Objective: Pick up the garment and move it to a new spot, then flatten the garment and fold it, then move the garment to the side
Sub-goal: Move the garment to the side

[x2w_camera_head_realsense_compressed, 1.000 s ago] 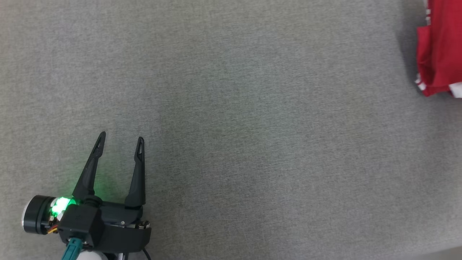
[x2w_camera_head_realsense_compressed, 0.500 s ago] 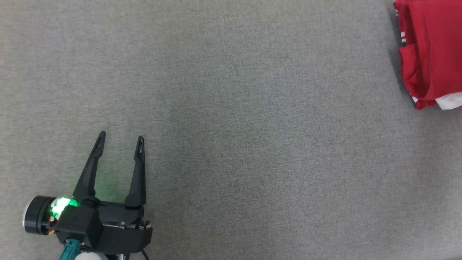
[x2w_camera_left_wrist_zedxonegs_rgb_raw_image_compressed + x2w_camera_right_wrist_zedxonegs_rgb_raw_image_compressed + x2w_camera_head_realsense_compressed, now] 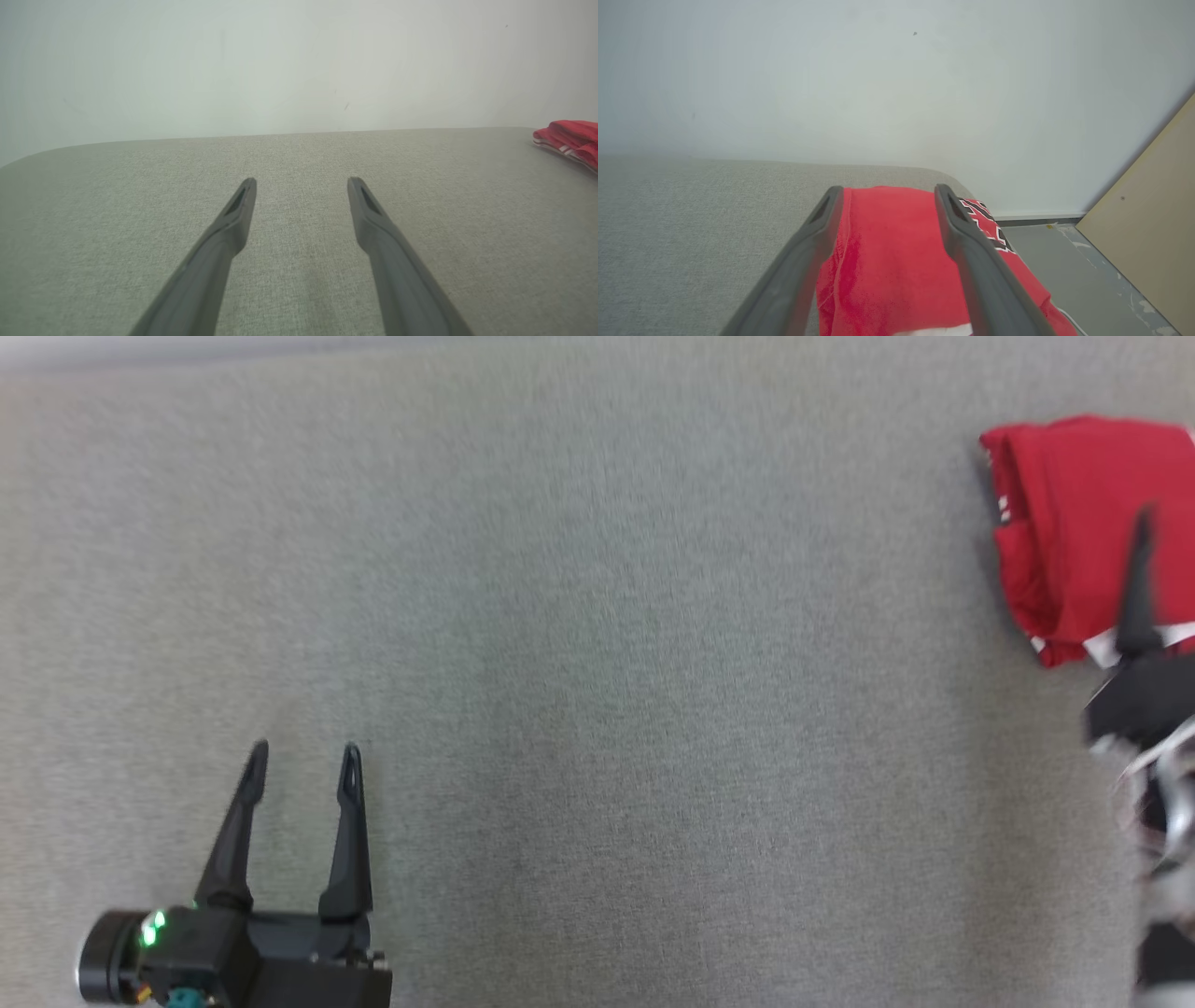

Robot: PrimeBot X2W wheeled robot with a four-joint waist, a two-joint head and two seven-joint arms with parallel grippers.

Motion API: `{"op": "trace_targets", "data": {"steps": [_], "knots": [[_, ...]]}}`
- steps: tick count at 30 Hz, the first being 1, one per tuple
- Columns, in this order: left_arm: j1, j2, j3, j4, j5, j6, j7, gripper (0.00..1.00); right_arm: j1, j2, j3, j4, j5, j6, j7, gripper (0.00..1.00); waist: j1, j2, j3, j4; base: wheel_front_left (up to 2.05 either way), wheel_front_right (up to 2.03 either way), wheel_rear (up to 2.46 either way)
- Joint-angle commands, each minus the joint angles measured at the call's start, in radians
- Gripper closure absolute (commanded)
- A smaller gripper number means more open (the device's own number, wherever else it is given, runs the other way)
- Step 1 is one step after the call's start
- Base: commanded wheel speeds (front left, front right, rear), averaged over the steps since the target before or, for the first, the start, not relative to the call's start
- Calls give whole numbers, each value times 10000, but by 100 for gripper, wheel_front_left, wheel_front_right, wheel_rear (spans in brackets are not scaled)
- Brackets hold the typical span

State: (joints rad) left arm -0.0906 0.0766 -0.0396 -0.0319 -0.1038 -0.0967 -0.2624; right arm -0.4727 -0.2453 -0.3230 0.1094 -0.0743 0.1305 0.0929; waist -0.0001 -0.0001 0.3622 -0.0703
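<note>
The garment (image 3: pixel 1064 523) is red with white trim and lies folded at the far right of the grey fabric surface (image 3: pixel 597 663). It also shows at the right edge of the left wrist view, garment (image 3: pixel 567 137). My right gripper (image 3: pixel 889 190) is open, its two fingers spread above the garment (image 3: pixel 892 261) with nothing between them. In the head view one blurred finger (image 3: pixel 1137 588) of it lies across the red cloth. My left gripper (image 3: pixel 301 761) stands open at the lower left, far from the garment, fingers spread over bare fabric (image 3: pixel 301 184).
The surface's far edge (image 3: pixel 299 133) meets a pale wall (image 3: pixel 299 60). Beside the garment the surface rounds off at a corner (image 3: pixel 952 179). Past that corner lie grey floor (image 3: pixel 1069 280) and a tan board (image 3: pixel 1153 210).
The head camera has shifted, so the whole picture sits lower and further left. My right gripper has come into the head view at the right edge, over the garment. The left gripper stays open.
</note>
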Motion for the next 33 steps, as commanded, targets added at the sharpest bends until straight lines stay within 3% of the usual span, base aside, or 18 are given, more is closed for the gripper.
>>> {"op": "trace_targets", "data": {"steps": [1, 11, 19, 33], "knots": [[281, -44, 45, 146, 79, 73, -28, 0, 578, 281, 135, -309, 119, -4, -161, 0, 1, 1, -917, 207, 0, 0, 0], [883, -163, 269, 57, -105, 48, -28, 0, 2667, 1222, 773, -887, 767, -4, -1001, 0, 1, 1, -2072, 544, 0, 0, 0], [1146, -238, 540, 943, -409, 108, -28, 0, 3448, 1818, 1222, -196, 645, -4, -2165, 0, 1, 1, -2674, 503, 0, 0, 0], [1791, -268, 683, 1262, -773, 429, -28, 0, 4519, 1965, 2126, 878, 915, -4, -2918, 0, 1, 1, -3385, 579, 0, 0, 0]]}}
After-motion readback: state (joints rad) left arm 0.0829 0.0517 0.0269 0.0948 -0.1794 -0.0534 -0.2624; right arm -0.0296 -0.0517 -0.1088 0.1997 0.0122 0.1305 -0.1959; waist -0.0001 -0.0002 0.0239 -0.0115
